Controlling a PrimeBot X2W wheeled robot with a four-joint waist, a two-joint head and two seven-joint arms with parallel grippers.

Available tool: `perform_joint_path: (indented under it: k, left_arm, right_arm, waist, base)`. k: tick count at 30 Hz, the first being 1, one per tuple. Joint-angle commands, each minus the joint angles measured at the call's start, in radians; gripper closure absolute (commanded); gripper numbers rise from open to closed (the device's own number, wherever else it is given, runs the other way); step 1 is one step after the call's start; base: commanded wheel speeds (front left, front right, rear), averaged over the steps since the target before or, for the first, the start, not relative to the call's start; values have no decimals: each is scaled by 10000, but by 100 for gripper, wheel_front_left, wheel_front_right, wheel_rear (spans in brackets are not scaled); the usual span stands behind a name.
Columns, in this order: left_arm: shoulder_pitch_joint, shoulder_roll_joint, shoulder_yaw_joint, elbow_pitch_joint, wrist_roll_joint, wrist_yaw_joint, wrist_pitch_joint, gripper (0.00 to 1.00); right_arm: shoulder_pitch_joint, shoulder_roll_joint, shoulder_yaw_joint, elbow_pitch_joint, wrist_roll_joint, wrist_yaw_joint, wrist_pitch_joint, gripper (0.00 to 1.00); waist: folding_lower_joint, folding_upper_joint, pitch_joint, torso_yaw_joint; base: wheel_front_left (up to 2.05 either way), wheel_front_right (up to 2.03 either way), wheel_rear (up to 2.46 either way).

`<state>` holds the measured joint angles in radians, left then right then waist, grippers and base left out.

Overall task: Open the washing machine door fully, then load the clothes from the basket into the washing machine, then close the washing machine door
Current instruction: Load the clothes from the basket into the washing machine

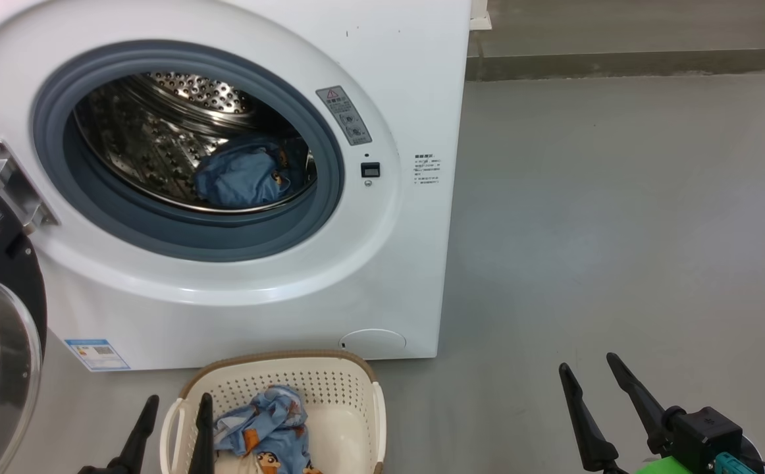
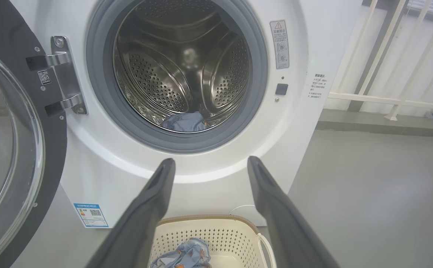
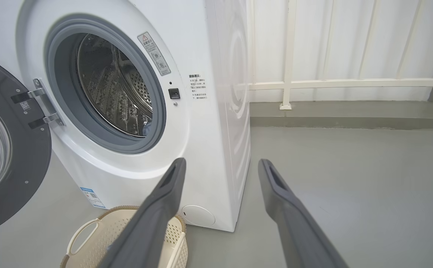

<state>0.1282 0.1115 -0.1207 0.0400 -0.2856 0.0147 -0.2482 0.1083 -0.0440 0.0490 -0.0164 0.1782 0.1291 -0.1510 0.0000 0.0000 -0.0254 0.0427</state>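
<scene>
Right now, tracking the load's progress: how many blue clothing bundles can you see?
2. One bundle lies in the washing machine drum; another bundle sits in the basket, possibly hiding more underneath.

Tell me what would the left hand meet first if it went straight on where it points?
The left hand would probably meet the white front of the washing machine just below its drum opening; depth is unclear.

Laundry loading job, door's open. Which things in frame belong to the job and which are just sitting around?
Job:
- washing machine
- door, swung open
- basket
- clothes in the basket
- blue garment lying in the drum

Just around:
- white railing
- grey floor
- blue label and warning sticker on the machine
</scene>
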Motion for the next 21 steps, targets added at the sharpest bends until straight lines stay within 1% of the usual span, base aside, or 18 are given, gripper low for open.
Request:
perform_joint_path:
  k: [1, 11, 16, 21]
  left_arm:
    - [-274, 112, 303, -205, -5, 70, -116, 0]
    - [-281, 96, 214, -156, -38, 91, -121, 0]
    - [-486, 59, 69, 61, -100, 21, -91, 0]
    - [-936, 21, -100, 652, -111, -101, -97, 0]
  right_arm:
    - [-218, -62, 251, -249, 0, 16, -25, 0]
    - [-236, -62, 240, -303, -88, 16, 48, 0]
    - [-371, -62, 149, -427, -239, 16, 119, 0]
    - [-582, -62, 73, -611, -410, 16, 172, 0]
  waist:
    - [0, 0, 4, 3]
    - [0, 0, 302, 13]
    - [0, 0, 949, 5]
    - [0, 0, 1904, -46]
  base:
    - [0, 0, 0]
    - [0, 0, 0]
    - [0, 0, 0]
    - [0, 0, 0]
